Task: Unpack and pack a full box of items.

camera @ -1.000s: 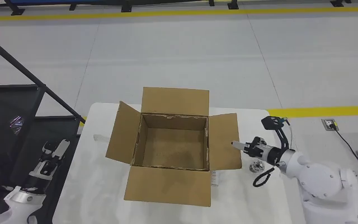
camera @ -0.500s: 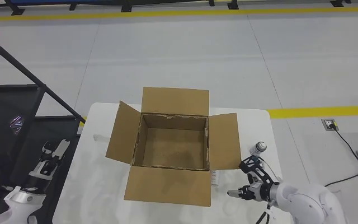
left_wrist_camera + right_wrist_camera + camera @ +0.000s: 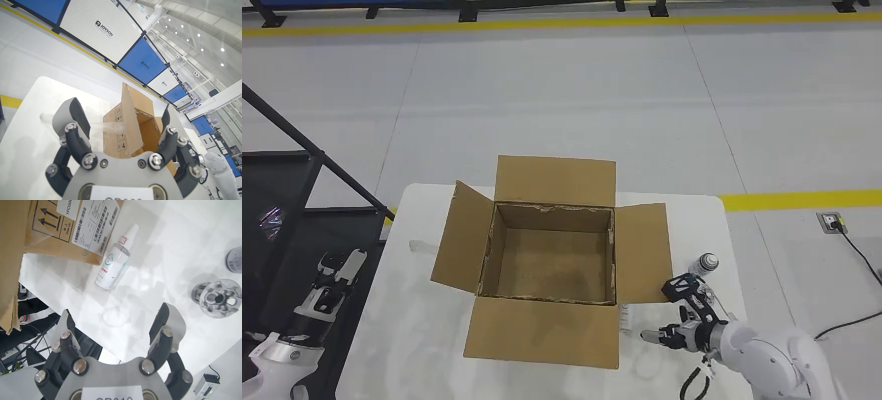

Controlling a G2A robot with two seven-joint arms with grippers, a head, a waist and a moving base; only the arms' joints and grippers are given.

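The open cardboard box (image 3: 552, 262) stands mid-table with all flaps folded out and a bare floor. My right gripper (image 3: 654, 336) (image 3: 115, 311) hovers open off the box's near right corner, holding nothing. Just beyond it a clear spray bottle (image 3: 113, 270) (image 3: 627, 318) lies on its side against the box flap (image 3: 66, 228). A grey metal spool (image 3: 217, 298) and a small dark cylinder (image 3: 234, 260) (image 3: 707, 263) sit further to the right. My left gripper (image 3: 121, 108) (image 3: 340, 270) is open and empty, out past the table's left side and facing the box (image 3: 132, 128).
A clear plastic item (image 3: 111, 126) (image 3: 417, 243) lies on the table left of the box. The white table (image 3: 412, 330) has open surface at its left and near its front edge. A dark rack (image 3: 282, 210) stands to the left.
My right gripper swung from beside the box's right flap toward the table's near edge, then edged slightly left. The small dark cylinder came into sight. The left arm stayed still.
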